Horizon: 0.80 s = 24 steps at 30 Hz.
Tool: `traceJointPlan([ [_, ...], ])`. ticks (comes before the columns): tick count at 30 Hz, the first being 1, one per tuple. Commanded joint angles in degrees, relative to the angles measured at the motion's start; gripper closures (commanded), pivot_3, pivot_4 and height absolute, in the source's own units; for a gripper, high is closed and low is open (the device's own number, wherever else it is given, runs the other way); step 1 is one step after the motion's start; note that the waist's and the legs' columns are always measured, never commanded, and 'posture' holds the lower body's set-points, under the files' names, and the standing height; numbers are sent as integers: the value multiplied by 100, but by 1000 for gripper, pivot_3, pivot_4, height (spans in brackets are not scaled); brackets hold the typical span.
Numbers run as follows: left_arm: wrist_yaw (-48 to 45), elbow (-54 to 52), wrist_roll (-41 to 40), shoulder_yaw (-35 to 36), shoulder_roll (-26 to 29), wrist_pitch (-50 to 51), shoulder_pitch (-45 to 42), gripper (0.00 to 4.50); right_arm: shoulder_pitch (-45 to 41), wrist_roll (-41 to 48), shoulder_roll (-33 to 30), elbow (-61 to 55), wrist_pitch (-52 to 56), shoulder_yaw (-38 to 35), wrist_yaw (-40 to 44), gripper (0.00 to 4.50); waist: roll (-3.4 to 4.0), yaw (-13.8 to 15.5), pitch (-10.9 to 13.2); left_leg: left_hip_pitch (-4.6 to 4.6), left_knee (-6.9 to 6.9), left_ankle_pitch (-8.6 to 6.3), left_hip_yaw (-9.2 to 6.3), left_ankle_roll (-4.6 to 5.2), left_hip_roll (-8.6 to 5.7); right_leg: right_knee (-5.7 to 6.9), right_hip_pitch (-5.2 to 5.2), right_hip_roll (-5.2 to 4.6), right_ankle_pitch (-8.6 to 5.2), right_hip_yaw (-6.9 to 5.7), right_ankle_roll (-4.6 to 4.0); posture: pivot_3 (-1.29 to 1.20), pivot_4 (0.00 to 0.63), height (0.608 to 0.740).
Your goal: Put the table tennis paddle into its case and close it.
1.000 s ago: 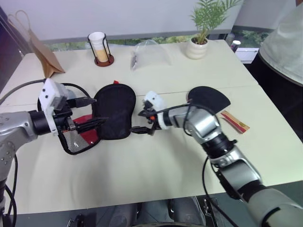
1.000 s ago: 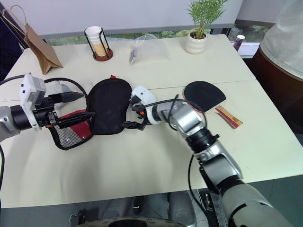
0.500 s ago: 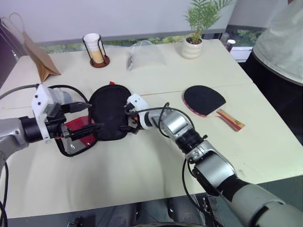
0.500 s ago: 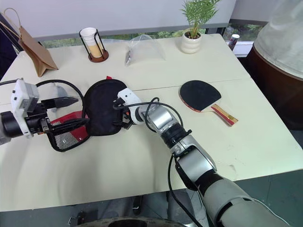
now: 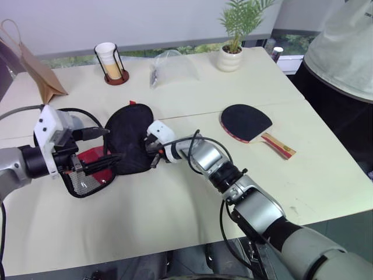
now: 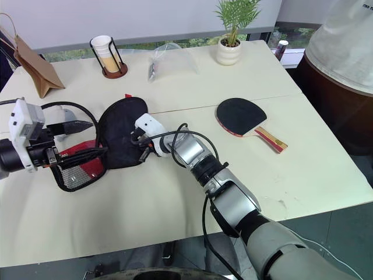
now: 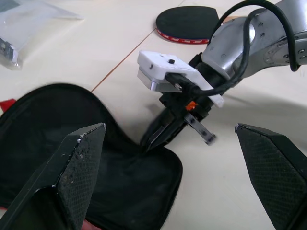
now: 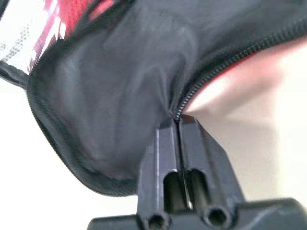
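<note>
Pinching the case [image 5: 129, 140] edge at its zipper, right gripper [image 7: 156, 139] is clamped tight; left gripper [image 5: 102, 158] gapes empty nearby. Thin fabric may slip out. Paddle [image 5: 247, 123] lies well apart.

1. The case [image 5: 131, 140] lies open on the table [image 5: 175, 204], and both grippers crowd it.
2. The right gripper [image 5: 152, 160] is pinched tight on the case's edge, blocking that side.
3. The left gripper [image 5: 108, 146], fingers spread wide, blocks the other side.
4. The table tennis paddle [image 5: 247, 123] lies well apart, with bare table around it.
5. Far behind stand a cup holder [image 5: 111, 61], a plastic bag [image 5: 172, 67], a plant pot [image 5: 229, 58] and a paper bag [image 5: 35, 73].
6. A person [image 5: 344, 52] stands by the table's far right corner.
</note>
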Motion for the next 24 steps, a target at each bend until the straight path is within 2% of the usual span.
traceJointPlan([
  [1,15,-64,9,53,62,-77,-117,0,208,70,-247,-590,566,-199,87,4416,0,28,0,0,0,0,-1,0,0,-1,0,0,0,0,0,0,150,740],
  [6,12,-37,17,-47,49,-97,-197,0,620,298,-977,-1881,1366,-399,387,4416,0,167,0,-2,3,0,-3,0,-7,-4,0,-10,0,-6,0,0,150,740],
  [12,-42,89,76,-394,3,-171,-440,0,1162,679,-2585,-3391,1739,-378,1315,4416,-1,255,0,-4,10,0,0,1,-7,-6,10,-13,-1,-11,1,0,150,740],
  [19,-87,201,142,-693,-61,-257,-645,0,1323,683,-3938,-3537,1188,-493,1917,4416,-4,267,2,-6,11,0,4,2,-3,-11,11,-14,-4,-14,-4,0,150,740],
  [24,-119,227,211,-816,-116,-308,-690,0,1307,676,-4348,-3209,822,-637,2076,4416,-7,276,4,-7,11,0,6,2,-1,-12,10,-16,-5,-14,-4,0,150,740],
])
